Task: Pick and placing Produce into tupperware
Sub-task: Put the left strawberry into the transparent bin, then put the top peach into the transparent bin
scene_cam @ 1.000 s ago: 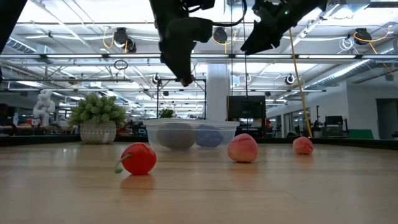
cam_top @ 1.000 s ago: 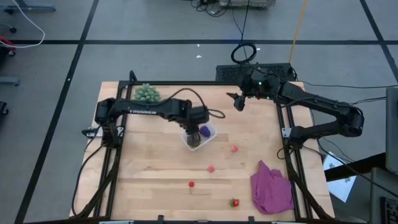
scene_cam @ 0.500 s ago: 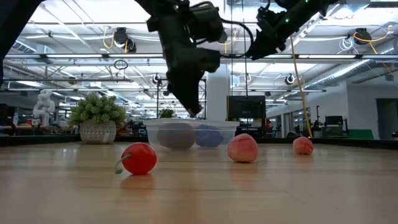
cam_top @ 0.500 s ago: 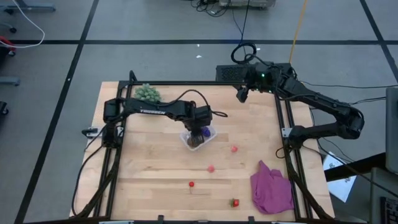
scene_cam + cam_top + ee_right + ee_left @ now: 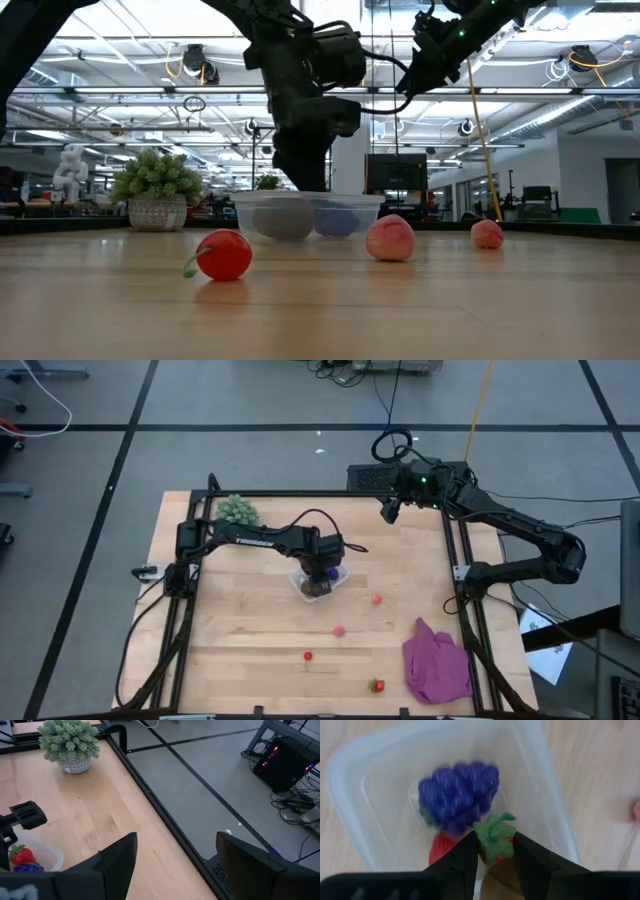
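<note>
Clear tupperware (image 5: 320, 581) near surface centre, long axis diagonal. Left claw (image 5: 494, 851) above it, closed on red strawberry (image 5: 496, 843), green stem up; purple cluster (image 5: 457, 795) inside. Right claw (image 5: 172, 851) wide, over far edge.

a light wooden table (image 5: 250, 650) carries a clear plastic tub (image 5: 338, 573), a green spiky plant in a pale pot (image 5: 237, 510), a crumpled purple cloth (image 5: 437, 663) and four small red and pink toy fruits (image 5: 339, 631).
</note>
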Action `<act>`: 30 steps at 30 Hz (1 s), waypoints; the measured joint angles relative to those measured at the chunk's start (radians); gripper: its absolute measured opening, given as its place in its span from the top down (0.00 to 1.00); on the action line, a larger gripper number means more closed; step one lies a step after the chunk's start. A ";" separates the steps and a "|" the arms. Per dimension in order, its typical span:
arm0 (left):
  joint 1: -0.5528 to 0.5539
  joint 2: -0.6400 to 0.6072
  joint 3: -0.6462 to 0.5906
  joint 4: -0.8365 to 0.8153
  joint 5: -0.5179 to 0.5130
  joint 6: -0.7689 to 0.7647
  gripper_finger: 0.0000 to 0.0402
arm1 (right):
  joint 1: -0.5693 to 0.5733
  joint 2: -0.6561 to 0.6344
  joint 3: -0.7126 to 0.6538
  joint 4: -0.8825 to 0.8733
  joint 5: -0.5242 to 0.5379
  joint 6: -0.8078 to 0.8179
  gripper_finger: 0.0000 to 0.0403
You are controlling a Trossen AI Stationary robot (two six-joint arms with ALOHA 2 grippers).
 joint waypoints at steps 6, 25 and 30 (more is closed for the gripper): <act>0.000 -0.003 0.001 -0.008 0.000 -0.014 0.71 | 0.000 0.000 0.000 -0.004 0.000 0.000 0.35; 0.000 -0.011 0.001 -0.016 -0.003 0.001 0.50 | 0.000 0.000 0.000 -0.024 -0.001 0.008 0.35; -0.002 -0.059 0.034 -0.072 -0.003 -0.013 0.49 | 0.014 0.000 0.000 -0.127 -0.005 0.027 0.35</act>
